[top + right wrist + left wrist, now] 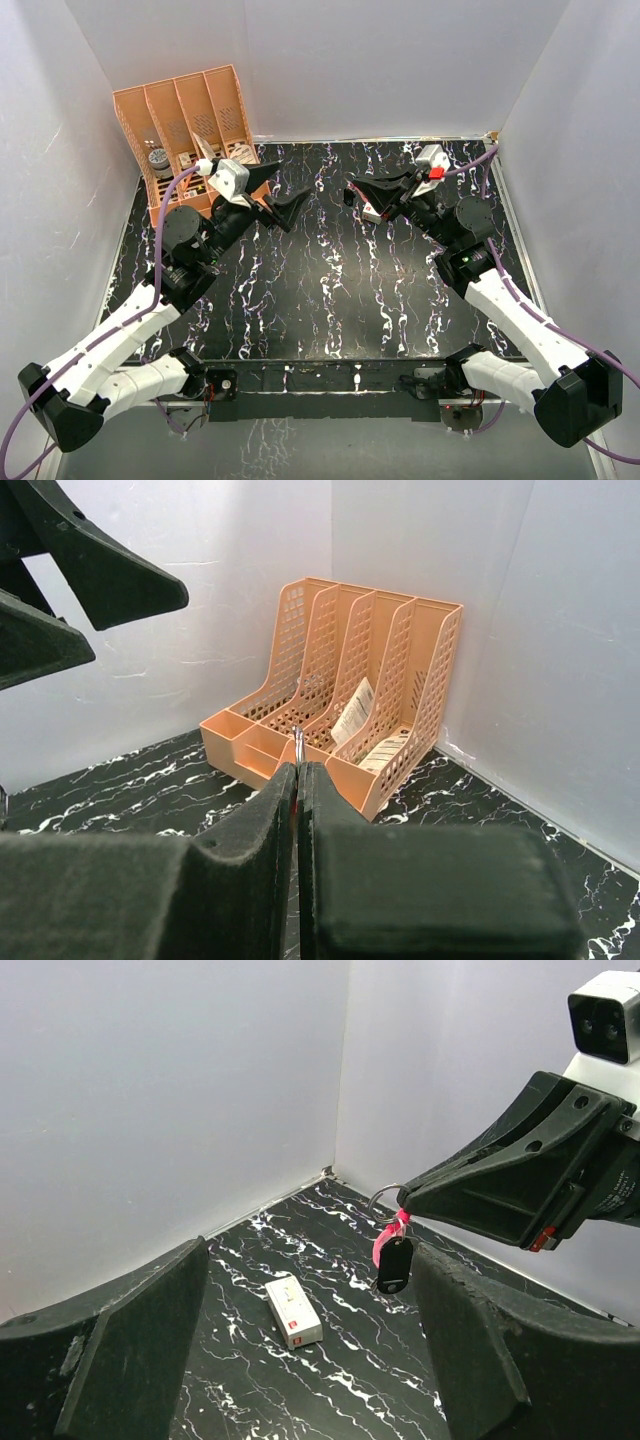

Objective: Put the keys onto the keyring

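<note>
My right gripper (351,188) is shut on the keyring's metal ring (383,1200) and holds it above the table. The magenta-pink strap (386,1241) hangs down from the ring with a black fob (395,1265) below it. In the right wrist view the ring's edge (298,744) sticks up between the closed fingertips (280,790). My left gripper (285,192) is open and empty, facing the hanging keyring from a short way off; its jaws frame the left wrist view. No silvery-tan key shows clearly.
A small white rectangular box (293,1312) lies on the black marbled table (320,290), below the right gripper (372,213). An orange file organizer (190,125) holding papers and small items stands at the back left corner. White walls enclose the table.
</note>
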Motion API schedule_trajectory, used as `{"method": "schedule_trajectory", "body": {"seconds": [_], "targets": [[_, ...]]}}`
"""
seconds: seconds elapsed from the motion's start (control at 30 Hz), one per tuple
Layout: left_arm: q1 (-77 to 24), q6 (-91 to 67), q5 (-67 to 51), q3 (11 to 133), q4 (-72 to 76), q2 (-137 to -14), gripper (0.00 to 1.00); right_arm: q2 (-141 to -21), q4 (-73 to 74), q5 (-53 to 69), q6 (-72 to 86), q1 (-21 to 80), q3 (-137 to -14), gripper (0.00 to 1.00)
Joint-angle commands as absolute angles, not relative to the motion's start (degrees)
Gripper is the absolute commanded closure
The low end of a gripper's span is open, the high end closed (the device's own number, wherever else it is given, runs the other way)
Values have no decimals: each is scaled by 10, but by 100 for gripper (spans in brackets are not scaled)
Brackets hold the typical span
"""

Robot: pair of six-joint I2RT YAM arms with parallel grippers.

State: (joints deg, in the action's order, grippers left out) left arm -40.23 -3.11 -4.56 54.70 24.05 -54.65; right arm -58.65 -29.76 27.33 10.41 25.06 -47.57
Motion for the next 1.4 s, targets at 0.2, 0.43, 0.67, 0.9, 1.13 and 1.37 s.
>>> {"method": "schedule_trajectory", "body": {"seconds": [0.2, 0.43, 0.67, 0.9, 1.13, 1.37], "targets": [[-400, -46, -39, 557, 277, -557, 19, -569, -307, 269, 84, 249, -488, 100], [-400, -55, -34, 557, 288, -559, 19, -562, -307, 266, 84, 250, -484, 100], [-400, -63, -40, 559, 294, -570, 19, -557, -304, 266, 83, 249, -483, 100], [-400, -55, -38, 556, 293, -574, 19, -558, -305, 268, 83, 250, -485, 100], [-399, -53, -59, 549, 294, -551, 23, -562, -333, 280, 106, 249, -477, 100], [-397, -51, -105, 561, 295, -576, 24, -557, -351, 295, 120, 249, -470, 100]]}}
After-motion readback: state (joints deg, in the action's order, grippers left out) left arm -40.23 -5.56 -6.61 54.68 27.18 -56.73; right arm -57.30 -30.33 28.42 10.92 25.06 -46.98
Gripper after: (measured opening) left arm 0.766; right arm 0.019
